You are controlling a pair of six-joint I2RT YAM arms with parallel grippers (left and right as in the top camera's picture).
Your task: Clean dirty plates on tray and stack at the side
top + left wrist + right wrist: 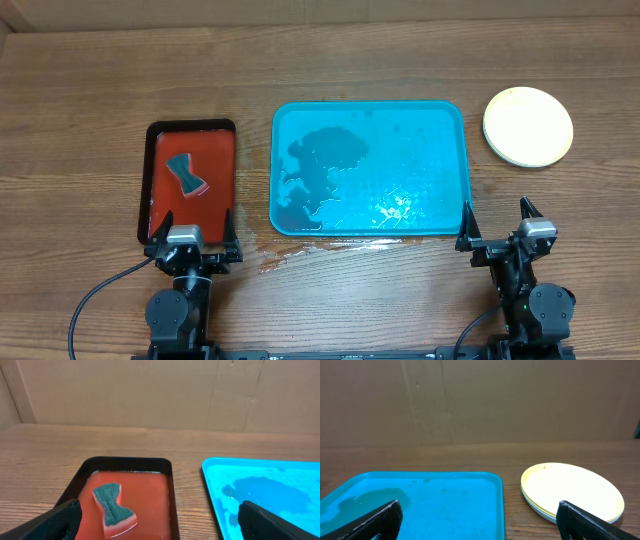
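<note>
The turquoise tray (pixel 367 168) lies mid-table, wet, with no plates on it; it also shows in the left wrist view (pixel 265 495) and the right wrist view (pixel 420 505). The plates (pixel 528 126) sit stacked in one pile on the table right of the tray, pale yellow on top, also in the right wrist view (pixel 572 491). My left gripper (pixel 196 243) is open and empty at the near edge of the red tray, and shows in its own view (pixel 160 522). My right gripper (pixel 497 225) is open and empty near the turquoise tray's front right corner, and shows in its own view (pixel 480 520).
A red tray with a black rim (pixel 190 180) holds water and a green-topped sponge (pixel 185 174), also in the left wrist view (pixel 114 508). Spilled water (pixel 275 255) lies on the wood near the turquoise tray's front left corner. A cardboard wall stands behind the table.
</note>
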